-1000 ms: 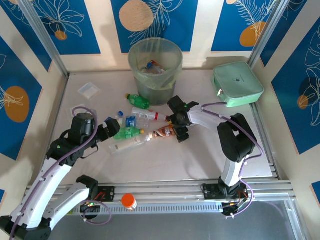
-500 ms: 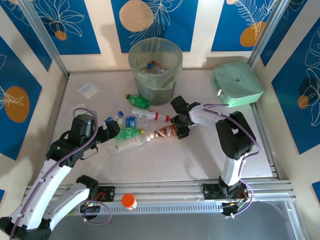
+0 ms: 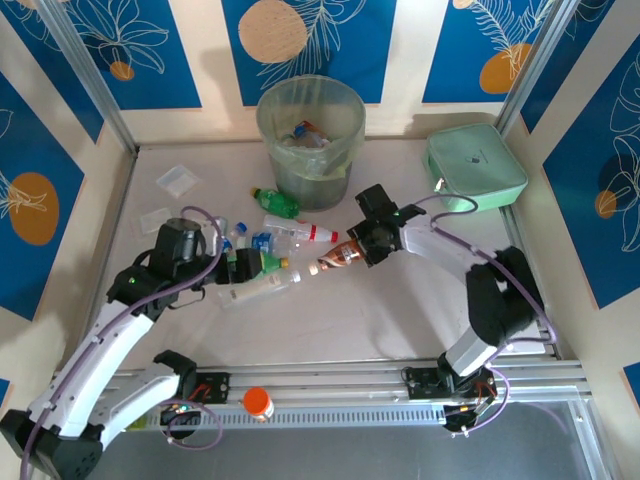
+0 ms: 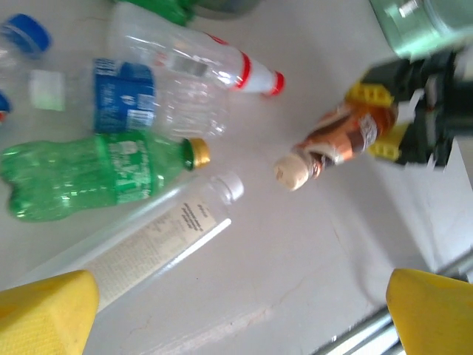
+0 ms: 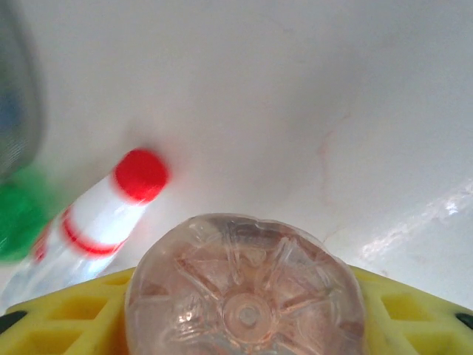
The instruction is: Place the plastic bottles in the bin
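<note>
Brown-labelled ribbed clear bottle (image 3: 338,258) clamped in right gripper (image 3: 368,240); left gripper (image 3: 238,268) spread wide.

Brown bottle (image 4: 338,140) — glossy clear plastic; table (image 4: 295,259) — smooth.

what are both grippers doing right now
Left gripper: open, holding nothing.
Right gripper: closed on the brown-labelled bottle.

— What sits at the upper right of the overhead view?
— A mint-green rounded square lidded box (image 3: 475,168), on the pale table (image 3: 380,310).
— And the upper left?
— A flat clear plastic packet (image 3: 178,180). At the bottom, a small round orange object (image 3: 258,403) rests on the metal rail (image 3: 340,380). Blue leaf-patterned wall panels (image 3: 150,50) stand behind.
</note>
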You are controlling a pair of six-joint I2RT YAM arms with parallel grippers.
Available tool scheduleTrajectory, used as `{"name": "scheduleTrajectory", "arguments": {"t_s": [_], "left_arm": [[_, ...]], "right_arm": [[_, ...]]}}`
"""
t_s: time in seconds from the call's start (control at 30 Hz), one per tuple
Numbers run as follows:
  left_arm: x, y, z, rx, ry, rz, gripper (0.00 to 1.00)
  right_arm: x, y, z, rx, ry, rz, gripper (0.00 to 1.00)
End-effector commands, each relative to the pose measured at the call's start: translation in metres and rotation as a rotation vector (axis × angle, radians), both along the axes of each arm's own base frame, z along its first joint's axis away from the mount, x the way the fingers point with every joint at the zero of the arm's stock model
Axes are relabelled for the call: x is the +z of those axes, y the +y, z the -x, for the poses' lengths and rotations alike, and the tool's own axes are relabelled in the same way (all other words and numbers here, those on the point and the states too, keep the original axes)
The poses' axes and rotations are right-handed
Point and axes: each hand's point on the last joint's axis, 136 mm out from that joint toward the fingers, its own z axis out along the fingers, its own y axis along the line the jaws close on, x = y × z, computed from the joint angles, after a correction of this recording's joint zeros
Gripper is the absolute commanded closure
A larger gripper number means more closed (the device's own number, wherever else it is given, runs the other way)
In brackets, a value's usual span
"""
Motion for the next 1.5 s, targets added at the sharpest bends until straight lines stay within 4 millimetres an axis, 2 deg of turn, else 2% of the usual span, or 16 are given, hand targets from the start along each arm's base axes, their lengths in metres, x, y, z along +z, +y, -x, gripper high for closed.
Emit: {"name": "scheduleTrajectory", "arguments": {"t_s": [0.0, 0.13, 0.33, 0.6, 0.8, 1.03, 1.27, 1.47], "left_arm": [[0.019, -0.031, 0.013, -0.233, -0.071, -0.004, 0.0], [0.019, -0.058, 0.026, -0.388, -0.081, -0.059, 0.0], [0.021, -0.094, 0.031, -0.497, -0.042, 0.027, 0.01], [0.014, -0.13, 0.022, -0.548, 0.022, 0.121, 0.0], [0.028, -0.157, 0.027, -0.618, 0.042, 0.29, 0.05], [0.024, -0.169, 0.027, -0.65, 0.064, 0.304, 0.24], [0.02, -0.175, 0.032, -0.691, 0.067, 0.256, 0.29], [0.023, -0.176, 0.033, -0.701, 0.052, 0.253, 0.49]], "right_arm": [[0.029, 0.003, 0.004, 0.174, -0.134, 0.051, 0.47], [0.055, 0.018, 0.013, 0.321, -0.206, -0.004, 0.52], [0.087, 0.031, 0.031, 0.407, -0.278, -0.113, 0.53], [0.114, 0.043, 0.048, 0.464, -0.345, -0.219, 0.54], [0.119, 0.048, 0.058, 0.483, -0.37, -0.235, 0.55], [0.126, 0.046, 0.062, 0.47, -0.39, -0.268, 0.56], [0.132, 0.043, 0.062, 0.453, -0.403, -0.284, 0.56], [0.135, 0.04, 0.06, 0.444, -0.412, -0.277, 0.56]]}}
